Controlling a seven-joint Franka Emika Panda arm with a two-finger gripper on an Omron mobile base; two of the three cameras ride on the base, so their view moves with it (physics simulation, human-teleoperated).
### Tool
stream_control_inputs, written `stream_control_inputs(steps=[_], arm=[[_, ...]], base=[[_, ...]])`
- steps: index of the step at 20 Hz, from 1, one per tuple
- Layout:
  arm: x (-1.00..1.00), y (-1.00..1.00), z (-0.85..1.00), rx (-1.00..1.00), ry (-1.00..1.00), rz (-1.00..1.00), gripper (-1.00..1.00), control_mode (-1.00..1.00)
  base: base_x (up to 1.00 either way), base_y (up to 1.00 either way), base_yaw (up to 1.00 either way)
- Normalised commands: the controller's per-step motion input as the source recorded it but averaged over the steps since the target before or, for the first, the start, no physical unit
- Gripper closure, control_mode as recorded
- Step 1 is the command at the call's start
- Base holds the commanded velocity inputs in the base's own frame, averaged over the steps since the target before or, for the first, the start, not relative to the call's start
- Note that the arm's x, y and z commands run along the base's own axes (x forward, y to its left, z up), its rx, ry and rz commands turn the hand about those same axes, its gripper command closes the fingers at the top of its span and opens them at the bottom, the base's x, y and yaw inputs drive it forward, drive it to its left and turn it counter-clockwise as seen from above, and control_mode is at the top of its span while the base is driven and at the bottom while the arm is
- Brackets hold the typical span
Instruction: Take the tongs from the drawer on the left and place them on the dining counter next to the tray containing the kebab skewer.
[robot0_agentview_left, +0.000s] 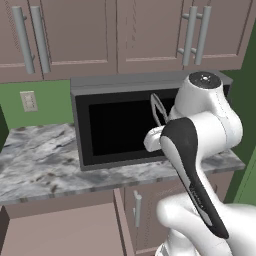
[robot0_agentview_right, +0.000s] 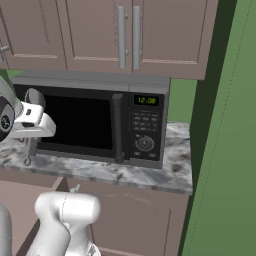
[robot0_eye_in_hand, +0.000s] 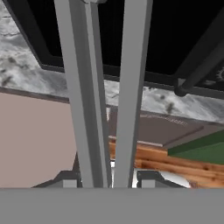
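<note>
**A:** While the arm stands raised in the left base view, where are the tongs (robot0_agentview_left: 158, 109)?

**B:** Up in front of the microwave (robot0_agentview_left: 125, 120), well clear of the open drawer (robot0_agentview_left: 65, 230) at the lower left, below the bench (robot0_agentview_left: 45, 160) front edge. They stick upward out of the hand (robot0_agentview_left: 154, 140), probably lifted high so they clear the drawer before the carry.

**A:** And the right base view?

**B:** The hand (robot0_agentview_right: 31, 147) sits at the left edge, over the bench (robot0_agentview_right: 150, 172) front edge, beside the microwave (robot0_agentview_right: 100, 120) door. The tongs are hard to make out there.

**A:** The hand view settles the grip?

**B:** Yes. Two long grey arms of the tongs (robot0_eye_in_hand: 105, 100) run up from between the fingertips (robot0_eye_in_hand: 70, 181), clenched on the tongs near their lower end. I'd judge the pick is done; the dining counter remains to be reached.
</note>
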Motion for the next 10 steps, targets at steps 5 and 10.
stream_control_inputs(steps=[5,10], arm=[[0.08,-0.40,0.14,0.00,-0.27,-0.03,1.00,-1.00],[0.02,-0.37,0.11,0.00,-0.19,0.00,1.00,-1.00]], base=[[0.00,0.00,0.00],[0.00,0.00,0.00]])
